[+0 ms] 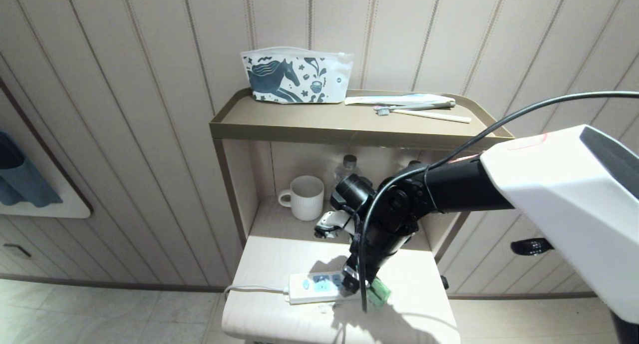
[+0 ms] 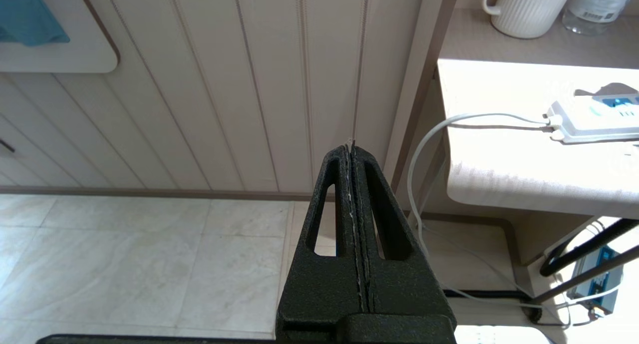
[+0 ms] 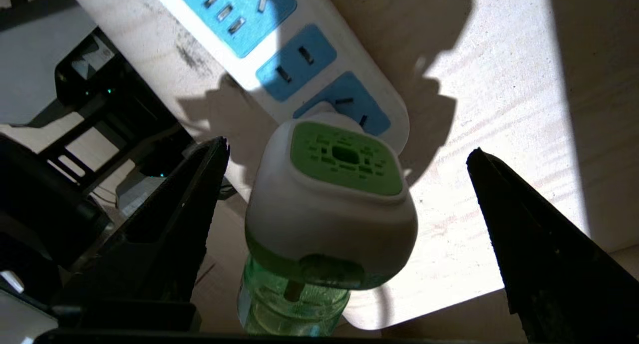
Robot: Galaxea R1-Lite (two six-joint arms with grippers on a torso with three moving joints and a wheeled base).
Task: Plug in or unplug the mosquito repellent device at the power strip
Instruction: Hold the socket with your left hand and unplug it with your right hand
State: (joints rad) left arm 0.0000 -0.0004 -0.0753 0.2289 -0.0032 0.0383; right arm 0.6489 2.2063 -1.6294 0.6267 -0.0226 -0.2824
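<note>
Reaching down over the far end of the power strip (image 1: 319, 286), the right hand (image 3: 349, 194) hangs with its two black fingers (image 3: 169, 234) spread wide apart, one on each side of the mosquito repellent device (image 3: 332, 219) and touching neither side of it. The device sits at the end of the strip away from the cord (image 1: 254, 287), its white head with the green vented centre against the last light-blue socket panel; whether its pins are fully seated cannot be told. Its green liquid bottle juts out sideways from the strip's end, low over the worktop (image 1: 279, 264). Two more blue socket panels lie bare on the strip toward the cord end.

The strip lies flat on the pale worktop, its grey-white cord running off the edge away from the device and dropping toward the floor. Behind the strip, in the open recess of the shelf unit (image 1: 349, 129), a white ribbed mug (image 1: 305, 196) stands beside a clear water bottle (image 1: 348, 172).

The left hand (image 2: 352, 149) is parked well away from the strip, off the cord side of the worktop, fingers pressed together on nothing.
</note>
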